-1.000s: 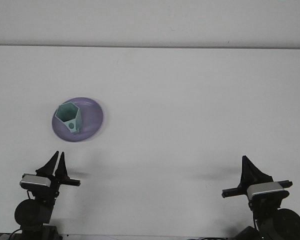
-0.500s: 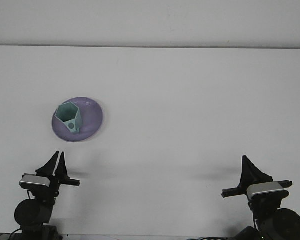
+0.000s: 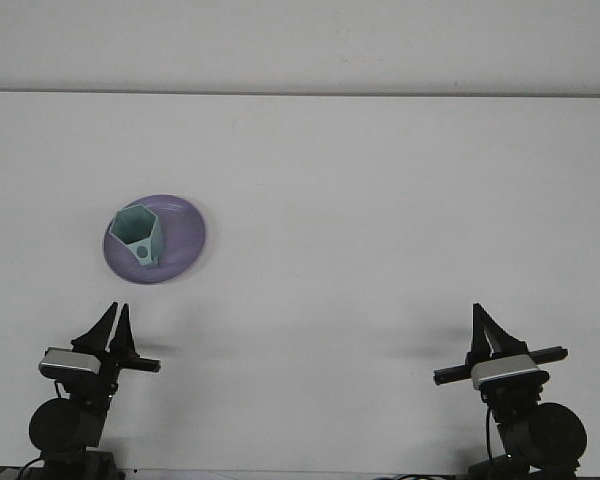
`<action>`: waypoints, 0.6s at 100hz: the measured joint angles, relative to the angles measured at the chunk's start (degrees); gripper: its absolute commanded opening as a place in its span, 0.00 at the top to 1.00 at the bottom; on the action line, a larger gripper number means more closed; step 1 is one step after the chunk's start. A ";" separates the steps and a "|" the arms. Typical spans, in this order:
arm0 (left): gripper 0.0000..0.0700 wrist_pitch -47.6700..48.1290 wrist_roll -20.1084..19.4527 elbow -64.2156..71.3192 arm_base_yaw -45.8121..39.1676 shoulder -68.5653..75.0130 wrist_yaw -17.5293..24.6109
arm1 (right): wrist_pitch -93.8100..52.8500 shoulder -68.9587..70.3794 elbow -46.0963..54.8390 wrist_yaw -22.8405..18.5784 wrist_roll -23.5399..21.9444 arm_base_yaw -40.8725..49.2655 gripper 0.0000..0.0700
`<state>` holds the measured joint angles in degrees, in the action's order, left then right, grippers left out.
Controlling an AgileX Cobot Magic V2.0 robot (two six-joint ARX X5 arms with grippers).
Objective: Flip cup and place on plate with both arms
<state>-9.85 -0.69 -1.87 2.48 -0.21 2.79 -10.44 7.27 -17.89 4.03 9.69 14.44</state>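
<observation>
Cup (image 3: 138, 236) sits mouth-up on the plate (image 3: 185, 235), left of frame: task looks finished. Left gripper (image 3: 113, 328) narrowly open and empty; right gripper (image 3: 483, 329) closed and empty. Next: nothing but parking.

My front view: a white table (image 3: 380, 230) — plain and matte — fills nearly all of what I see. Behind its far edge runs a pale grey wall (image 3: 300, 40), and soft shadows lie on the near tabletop.
</observation>
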 measured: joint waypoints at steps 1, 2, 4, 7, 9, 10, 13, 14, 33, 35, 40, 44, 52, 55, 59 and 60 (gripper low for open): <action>0.86 0.00 -0.02 0.00 0.02 0.00 0.00 | 0.66 -0.02 0.68 -0.92 0.15 -0.68 1.00; 0.86 0.00 0.00 0.00 0.02 0.00 0.00 | 1.27 -0.02 1.31 -1.77 0.33 -1.33 1.00; 0.86 0.00 0.00 0.00 0.00 0.00 0.00 | 2.47 -0.02 2.60 -3.52 0.59 -2.62 1.00; 0.86 0.00 0.00 0.00 0.00 0.00 0.00 | 3.78 -0.02 4.42 -5.88 0.87 -4.35 1.00; 0.86 0.00 0.00 0.00 0.02 0.00 0.00 | 4.50 -0.02 5.60 -7.30 0.98 -5.38 1.00; 0.86 0.00 0.00 0.00 0.02 0.00 0.00 | 4.81 -0.04 6.14 -7.87 1.01 -5.84 1.00; 0.86 0.00 0.00 0.00 0.02 0.00 0.00 | 5.51 -0.24 7.67 -9.20 1.07 -7.15 1.00; 0.86 0.00 0.00 0.00 0.02 0.00 0.00 | 5.70 -0.35 8.13 -9.53 1.07 -7.45 1.00; 0.86 0.00 0.00 0.00 0.02 0.00 0.00 | 6.88 -5.20 14.36 -10.38 1.46 -10.29 1.00; 0.86 0.02 -0.02 0.00 0.02 0.00 0.00 | 6.93 -5.99 14.86 -10.43 1.49 -10.62 1.00; 0.86 0.02 0.00 0.00 0.00 0.00 0.00 | 7.15 -7.34 16.13 -10.40 1.55 -11.37 1.00; 0.86 -0.07 0.00 0.00 0.02 0.00 0.00 | 7.78 -7.21 16.70 -10.40 1.68 -11.91 1.00; 0.86 0.07 0.00 0.00 0.02 -0.07 0.00 | 6.99 -7.13 17.03 -10.45 2.08 -12.55 1.00; 0.86 0.00 0.00 0.00 0.00 -0.07 0.02 | 7.04 -7.13 17.03 -10.38 2.16 -12.70 1.00; 0.86 0.00 0.00 0.00 0.00 -0.07 0.02 | 7.15 -7.19 17.03 -10.23 2.29 -12.81 1.00; 0.86 0.02 0.00 0.00 0.02 -0.07 0.02 | 7.21 -7.19 17.03 -10.16 2.32 -12.83 1.00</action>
<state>-9.82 -0.69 -1.87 2.50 -0.27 2.81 -3.22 0.08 -0.86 -6.13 12.01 1.61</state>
